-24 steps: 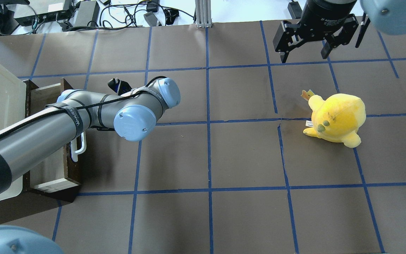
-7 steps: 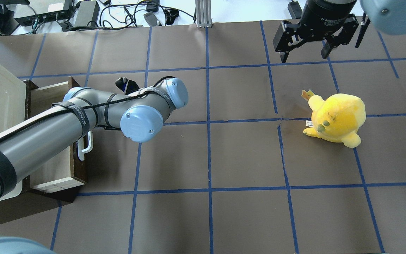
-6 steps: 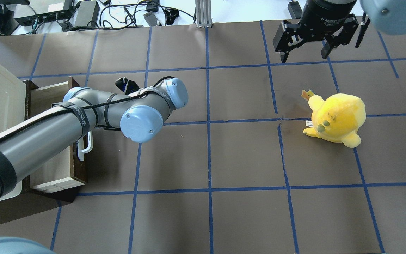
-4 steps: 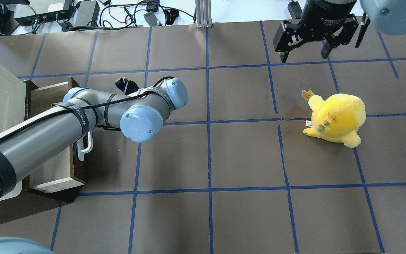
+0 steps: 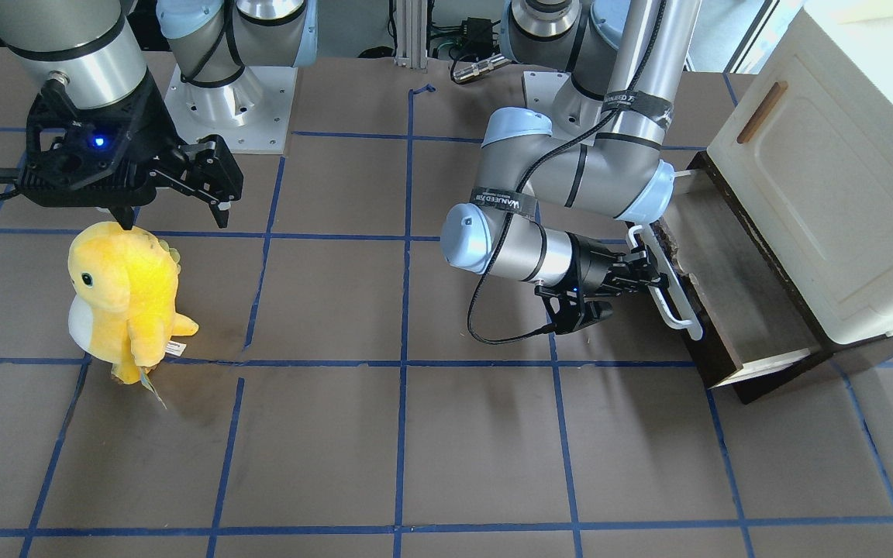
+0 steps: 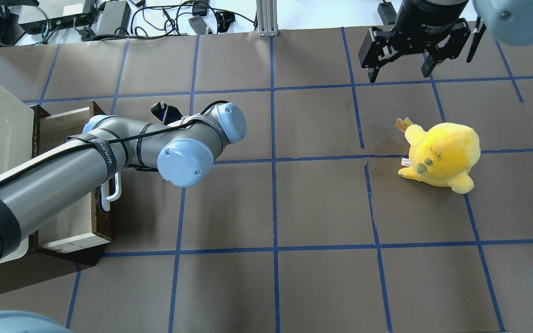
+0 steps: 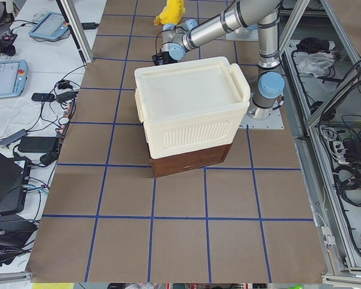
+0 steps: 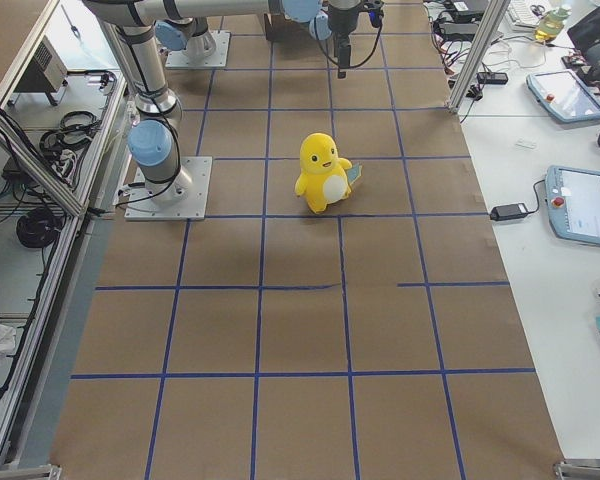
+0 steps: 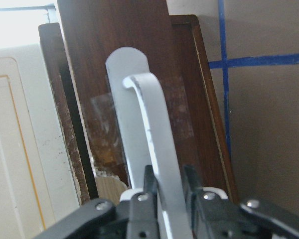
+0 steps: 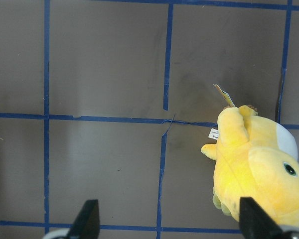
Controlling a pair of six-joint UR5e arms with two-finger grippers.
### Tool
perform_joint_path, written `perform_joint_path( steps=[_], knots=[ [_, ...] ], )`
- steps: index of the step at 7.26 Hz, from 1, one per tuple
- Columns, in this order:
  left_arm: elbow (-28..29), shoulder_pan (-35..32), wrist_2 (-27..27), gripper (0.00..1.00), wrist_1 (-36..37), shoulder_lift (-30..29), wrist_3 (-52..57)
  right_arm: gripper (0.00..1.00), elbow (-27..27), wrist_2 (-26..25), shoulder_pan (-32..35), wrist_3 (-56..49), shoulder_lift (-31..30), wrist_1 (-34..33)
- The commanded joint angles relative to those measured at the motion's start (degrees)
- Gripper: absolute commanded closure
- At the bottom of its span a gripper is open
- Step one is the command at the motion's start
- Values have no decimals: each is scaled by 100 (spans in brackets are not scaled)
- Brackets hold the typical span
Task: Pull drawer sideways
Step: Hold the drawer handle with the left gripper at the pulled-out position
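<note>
Brown paper crossed by blue tape lines covers the table (image 6: 322, 203). At its left end the drawer (image 5: 733, 302) stands partly out from the base of a cream cabinet (image 5: 842, 194), with its grey-brown floor showing. Its dark front carries a white bar handle (image 5: 667, 287). The left gripper (image 5: 639, 273) is clamped on that handle, one finger on each side of the bar. Well apart, on the right half of the table, sits a yellow plush toy (image 6: 440, 155). The right gripper (image 6: 399, 74) hovers above the paper on the toy's far side, jaws spread wide and holding nothing.
</note>
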Motion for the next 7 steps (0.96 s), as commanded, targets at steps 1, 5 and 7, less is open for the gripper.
perform_joint_path(
  steps=[1, 5, 7],
  knots=[
    [-9, 6, 1, 77, -8, 6, 17, 0, 0, 0, 0, 0, 0, 0],
    [-9, 14, 1, 77, 0, 24, 88, 0, 0, 0, 0, 0, 0, 0],
    [-9, 23, 1, 77, -8, 24, 97, 0, 0, 0, 0, 0, 0, 0]
  ],
)
